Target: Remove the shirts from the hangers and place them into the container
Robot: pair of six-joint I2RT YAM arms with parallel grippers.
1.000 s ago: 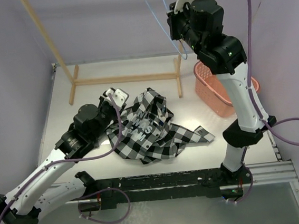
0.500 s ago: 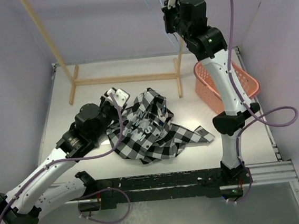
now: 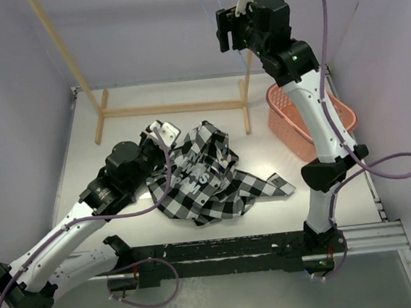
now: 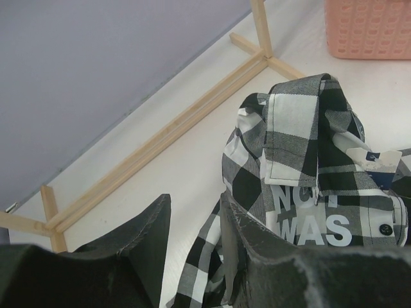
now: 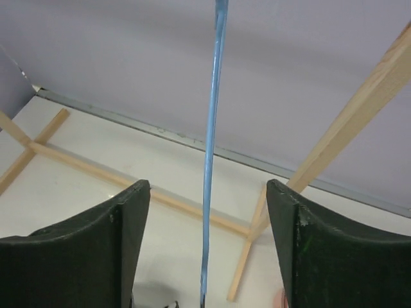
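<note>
left gripper [image 4: 196, 208]: well above table, jaws apart at left edge of shirt [image 3: 209, 186], nothing in the gap | right gripper [image 5: 207, 189]: raised, jaws apart either side of blue hanger [image 5: 215, 96] wire, not touching | shirt: heaped mid-table, off hanger | basket [image 3: 288, 130]: table's right edge, beside rack [image 3: 172, 108]

White-shelled arms [image 3: 64, 234], black motor joints [image 3: 123, 169], purple cables [image 3: 323, 19] looping alongside, dark matte fingers [image 5: 83, 256], black base rail [image 3: 222, 248] at near edge.
</note>
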